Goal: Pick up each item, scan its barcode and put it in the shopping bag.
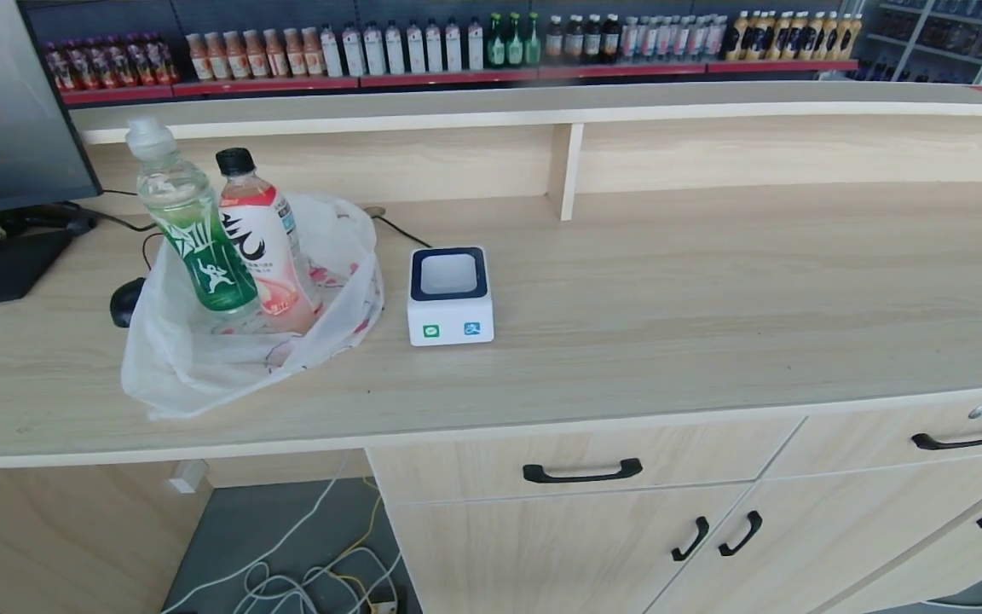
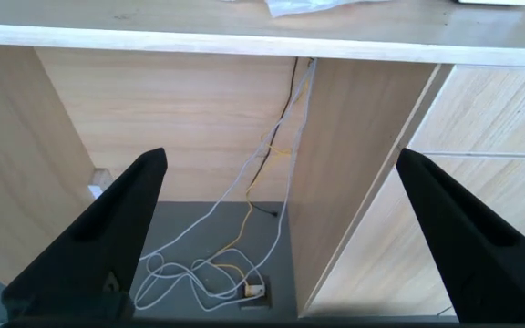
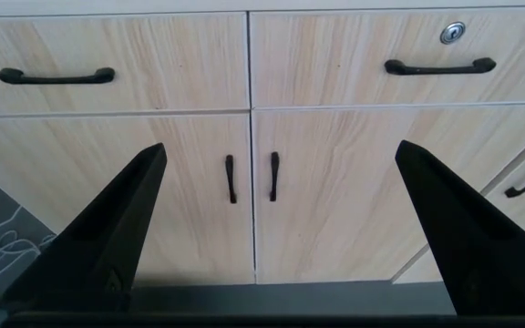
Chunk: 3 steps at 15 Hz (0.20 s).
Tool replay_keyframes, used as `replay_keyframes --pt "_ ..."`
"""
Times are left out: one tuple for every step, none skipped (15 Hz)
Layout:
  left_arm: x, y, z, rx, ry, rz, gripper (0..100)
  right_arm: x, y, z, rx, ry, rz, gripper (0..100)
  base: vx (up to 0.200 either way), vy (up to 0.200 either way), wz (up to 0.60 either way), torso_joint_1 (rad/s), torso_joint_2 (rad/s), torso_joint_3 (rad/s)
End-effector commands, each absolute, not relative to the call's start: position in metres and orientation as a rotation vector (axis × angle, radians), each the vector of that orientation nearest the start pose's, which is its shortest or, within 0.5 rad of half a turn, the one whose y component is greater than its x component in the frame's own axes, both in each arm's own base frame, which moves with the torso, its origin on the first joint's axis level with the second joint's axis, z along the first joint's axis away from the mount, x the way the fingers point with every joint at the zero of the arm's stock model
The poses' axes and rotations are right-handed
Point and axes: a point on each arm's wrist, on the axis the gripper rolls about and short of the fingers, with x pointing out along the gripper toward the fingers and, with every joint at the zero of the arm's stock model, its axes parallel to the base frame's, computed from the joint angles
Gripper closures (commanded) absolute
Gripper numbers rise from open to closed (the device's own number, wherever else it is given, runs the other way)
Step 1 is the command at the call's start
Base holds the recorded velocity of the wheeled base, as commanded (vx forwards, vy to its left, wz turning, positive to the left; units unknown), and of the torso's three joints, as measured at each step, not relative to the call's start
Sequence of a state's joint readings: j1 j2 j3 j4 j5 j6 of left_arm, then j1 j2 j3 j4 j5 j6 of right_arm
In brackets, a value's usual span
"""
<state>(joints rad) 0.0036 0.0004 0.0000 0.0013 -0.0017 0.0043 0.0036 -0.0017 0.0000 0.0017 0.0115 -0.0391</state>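
Leaning together in the limp shopping bag (image 1: pixel 201 371) on the counter (image 1: pixel 713 281), the green bottle (image 1: pixel 194 243) and pink bottle (image 1: pixel 268 256) could topple, we judge, if the bag gets nudged. Our left end effector (image 2: pixel 281 157) and right end effector (image 3: pixel 279 148) hang spread, below counter level.

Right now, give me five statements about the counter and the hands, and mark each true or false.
1. The green-label bottle and the pink-label bottle stand in the shopping bag. True.
2. The scanner lies inside the bag. False: it sits on the counter beside it.
3. The left hand is shut on a bottle. False: it is open and empty.
4. The right hand is open, facing the cupboard doors. True.
5. Both bottles have black caps. False: only the pink-label one does.
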Motion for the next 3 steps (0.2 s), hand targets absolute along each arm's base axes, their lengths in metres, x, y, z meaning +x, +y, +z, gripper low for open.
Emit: replay_keyframes --pt "-0.0228 -0.0001 0.0753 0.005 0.002 0.002 0 -0.0228 0.0002 0.0753 -0.04 0.001 0.015 0 0.0 0.0 0.0 0.0 0.0 0.0" --pt "-0.0228 -0.0001 0.0753 0.005 0.002 0.002 0 -0.0228 0.0002 0.0753 -0.043 0.001 0.015 0 0.0 0.0 0.0 0.0 0.0 0.0" --pt "-0.0228 -0.0001 0.0753 0.005 0.002 0.002 0 -0.0228 0.0002 0.0753 -0.043 0.001 0.015 0 0.0 0.0 0.0 0.0 0.0 0.0"
